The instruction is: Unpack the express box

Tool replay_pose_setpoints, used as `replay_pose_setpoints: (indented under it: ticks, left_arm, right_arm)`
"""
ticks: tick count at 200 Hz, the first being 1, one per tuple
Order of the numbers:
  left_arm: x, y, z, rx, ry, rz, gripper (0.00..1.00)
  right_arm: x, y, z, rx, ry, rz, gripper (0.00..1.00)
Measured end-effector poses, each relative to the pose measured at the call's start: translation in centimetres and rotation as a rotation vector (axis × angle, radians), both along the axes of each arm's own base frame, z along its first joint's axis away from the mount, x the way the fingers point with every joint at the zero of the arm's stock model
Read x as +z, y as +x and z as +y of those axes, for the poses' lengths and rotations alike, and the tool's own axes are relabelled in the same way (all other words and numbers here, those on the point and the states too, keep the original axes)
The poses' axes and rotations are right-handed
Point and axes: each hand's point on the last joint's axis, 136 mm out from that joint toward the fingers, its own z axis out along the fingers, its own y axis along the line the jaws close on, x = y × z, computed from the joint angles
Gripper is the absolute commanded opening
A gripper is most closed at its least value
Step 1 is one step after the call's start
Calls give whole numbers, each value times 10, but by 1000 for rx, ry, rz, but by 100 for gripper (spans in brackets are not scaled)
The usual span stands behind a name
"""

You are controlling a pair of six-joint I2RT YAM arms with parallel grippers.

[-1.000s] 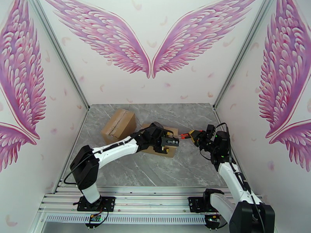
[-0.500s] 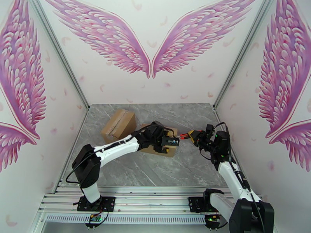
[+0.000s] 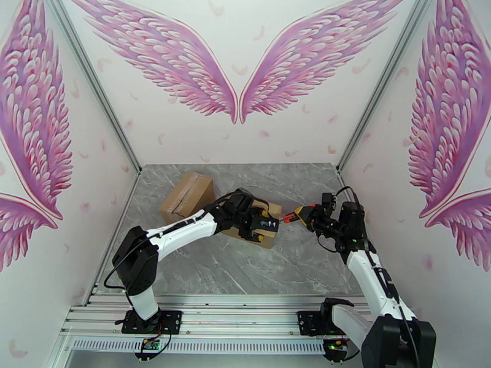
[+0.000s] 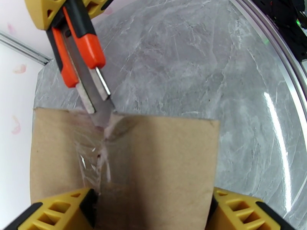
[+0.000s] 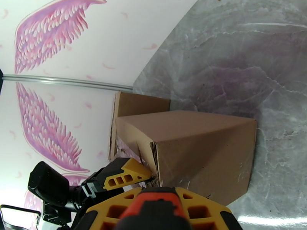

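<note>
While the right tool (image 3: 305, 214) is clamped on an orange-and-black knife (image 4: 82, 54), the blade tip meets the taped seam on the edge of the box (image 4: 161, 158) that faces the right arm. That box sits mid-tabletop (image 3: 276, 265), between the two arms. The left tool (image 4: 153, 206) hangs over it with its yellow fingers spread wide, unclosed, one above the cardboard top, the other at the box's side. A second box (image 3: 187, 197) lies behind it, toward the back left.
</note>
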Motion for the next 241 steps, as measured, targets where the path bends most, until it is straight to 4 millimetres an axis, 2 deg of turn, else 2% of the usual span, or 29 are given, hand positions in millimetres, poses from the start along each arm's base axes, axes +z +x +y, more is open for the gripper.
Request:
replay_pose_setpoints:
  ticks: [91, 157, 241]
  left_arm:
    - [0, -5, -1, -37, -7, 5, 71]
    - [9, -8, 3, -46, -31, 3, 69]
    - [11, -8, -1, -68, -52, -1, 68]
  right_arm:
    - [9, -4, 4, 82, -71, -13, 0]
    - [19, -7, 8, 125, -55, -28, 0]
    - [23, -11, 2, 113, -52, -24, 0]
